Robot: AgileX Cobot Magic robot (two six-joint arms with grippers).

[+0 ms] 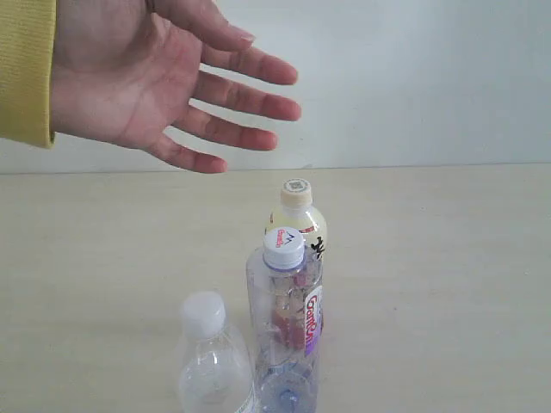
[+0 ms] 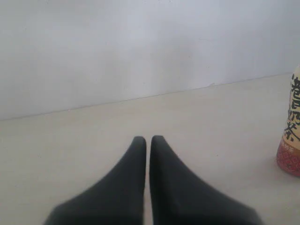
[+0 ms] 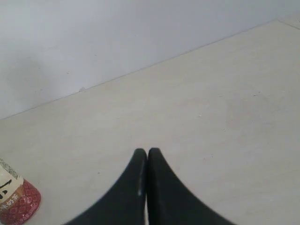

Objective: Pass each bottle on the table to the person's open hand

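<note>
Three bottles stand close together on the pale beige table [image 1: 448, 258]. Nearest is the clear bottle with a white cap [image 1: 211, 361]. Beside it rises the taller clear bottle with a pale-blue cap and pink label [image 1: 287, 323]. Behind that stands the cream-capped tea bottle [image 1: 299, 215], also at the edge of both wrist views: tea bottle [image 2: 290, 133], tea bottle [image 3: 16, 197]. A person's open hand [image 1: 164, 82] hovers palm-out above the table's far left. Neither gripper shows in the exterior view. My left gripper [image 2: 148, 139] is shut and empty, and so is my right gripper [image 3: 147, 152].
A plain white wall [image 1: 413, 77] rises behind the table's far edge. The person's sleeve [image 1: 26, 69] is yellow. Bare tabletop stretches to the left and right of the bottles.
</note>
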